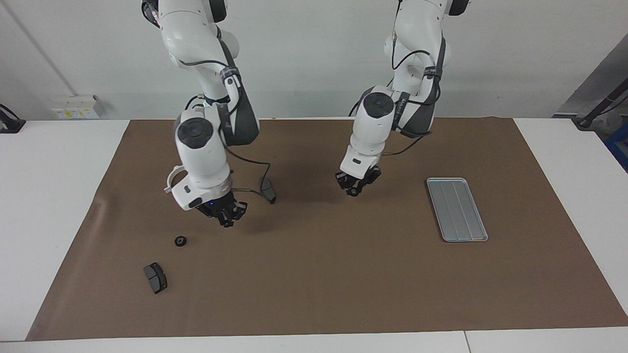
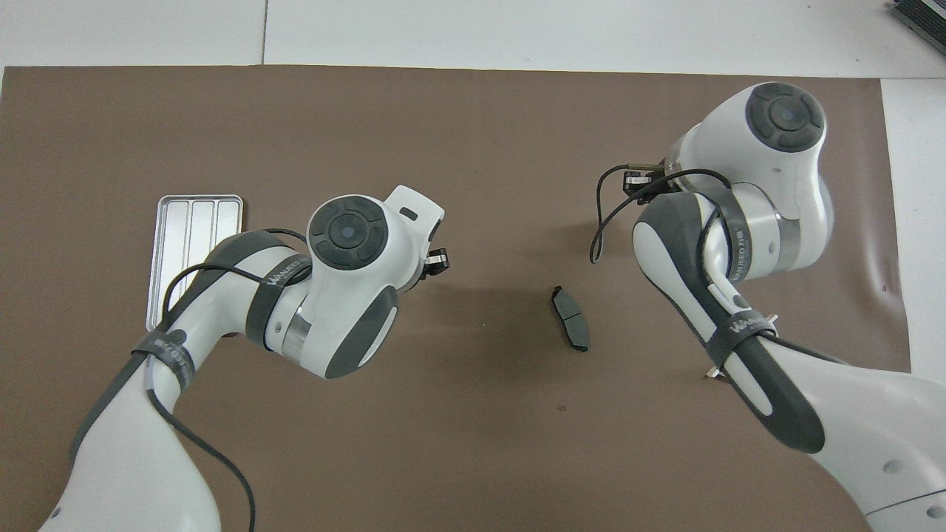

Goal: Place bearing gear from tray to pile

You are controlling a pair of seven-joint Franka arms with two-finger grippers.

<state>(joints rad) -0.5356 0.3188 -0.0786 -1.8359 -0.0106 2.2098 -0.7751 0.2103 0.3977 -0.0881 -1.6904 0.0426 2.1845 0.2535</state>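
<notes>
Right gripper (image 1: pixel 226 214) hangs low over the brown mat (image 1: pixel 319 274), its wrist bent steeply down; whether its fingers are parted or closed I cannot tell, and nothing shows in them. A single small black ring-shaped gear lies flat on the mat, farther from the robots than the right gripper and just beside it. One dark brake pad (image 1: pixel 155 277) lies farther out again than the gear; another (image 1: pixel 267 190) lies nearer the robots.

Left gripper (image 1: pixel 357 182) hovers over bare mat, forearm angled down from its base; its finger state cannot be read either. Beside it toward the left arm's end rests the tray (image 1: pixel 457 209), with no gear in it, its long axis and ridges running away from the robots.
</notes>
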